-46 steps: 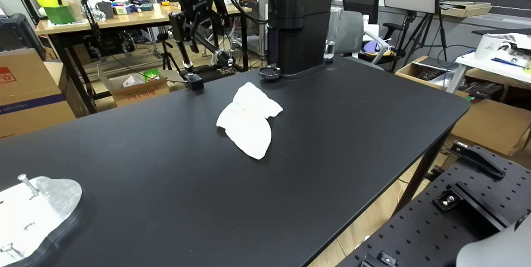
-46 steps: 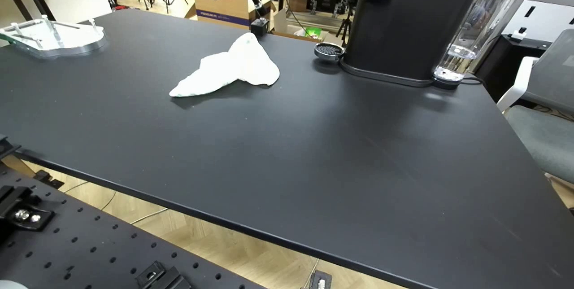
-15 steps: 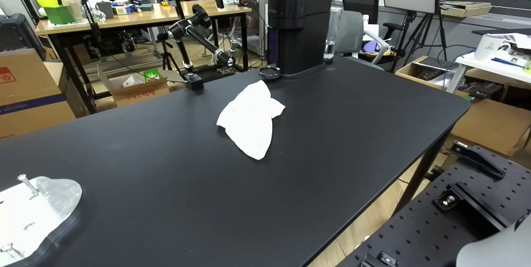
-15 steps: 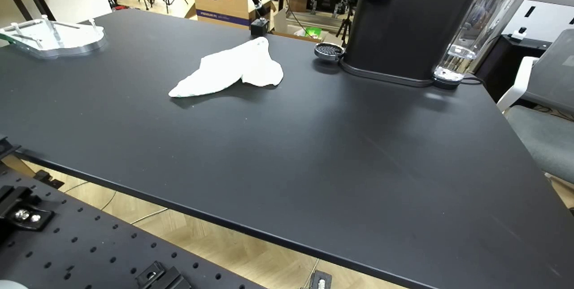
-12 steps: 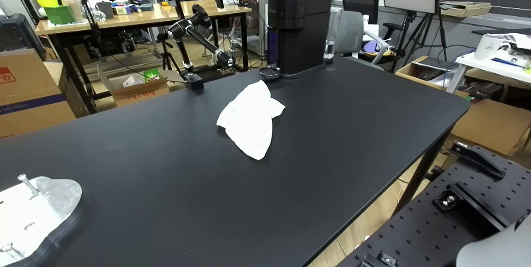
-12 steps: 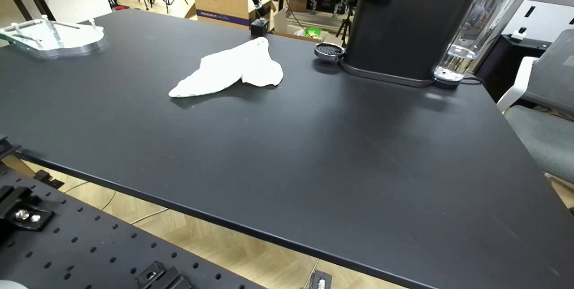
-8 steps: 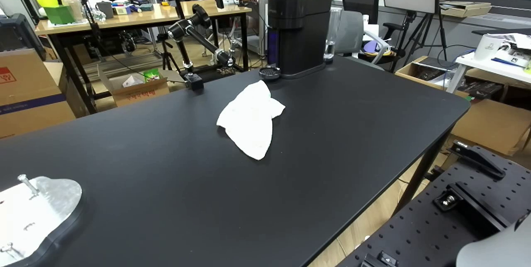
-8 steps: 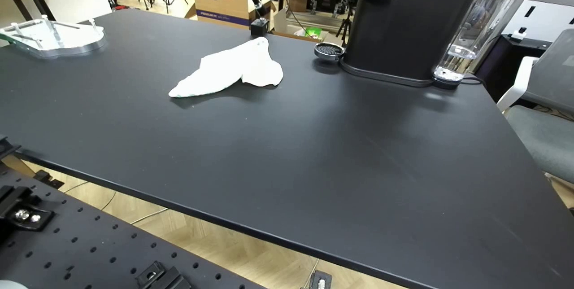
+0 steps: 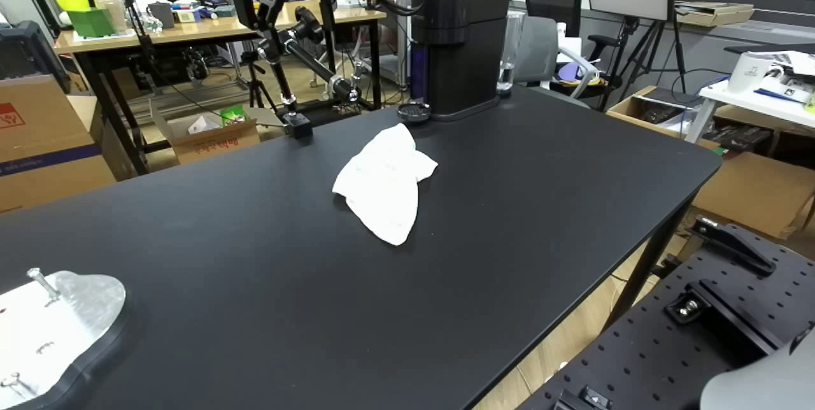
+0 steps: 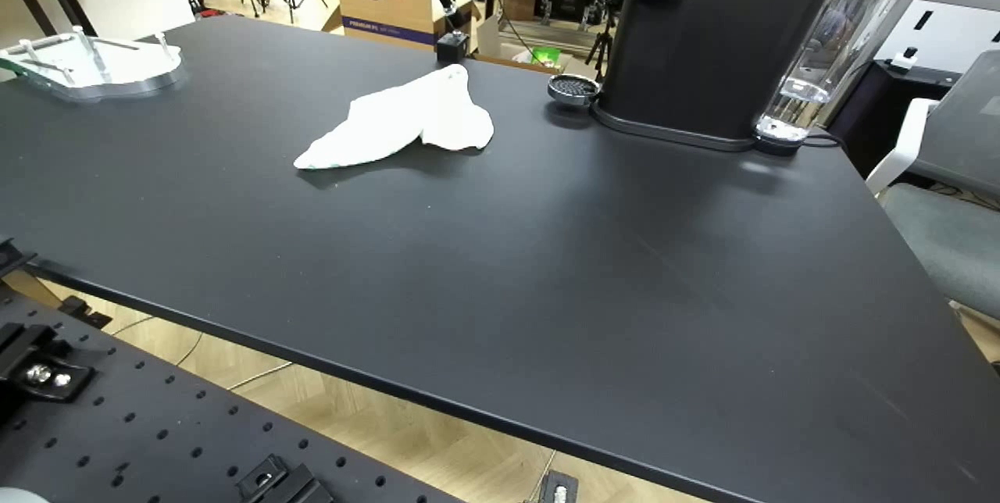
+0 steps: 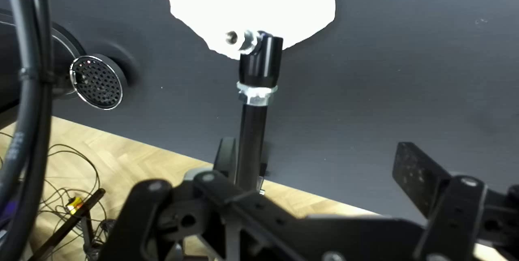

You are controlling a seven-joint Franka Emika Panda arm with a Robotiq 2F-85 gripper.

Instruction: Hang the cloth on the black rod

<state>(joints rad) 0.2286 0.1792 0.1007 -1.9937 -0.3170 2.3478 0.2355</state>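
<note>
cloth (image 9: 382, 184): lies crumpled on the black table (image 9: 255, 295), apart from the black rod (image 11: 252, 139), taken to be the slim tube carried on a clamp (image 9: 298, 126) at the far edge. hanging not done; judged left: grasp, lift, drape. gripper (image 11: 318, 163): jaws spread wide, no fabric between them, up near the rod; contact with it cannot be told. wrist view: cloth seems to meet the rod's metal tip (image 11: 239, 40); both exterior views show a gap. pale-green specks (image 10: 312, 166) on its pointed corner show in an exterior view; wrist view gives plain white.
</note>
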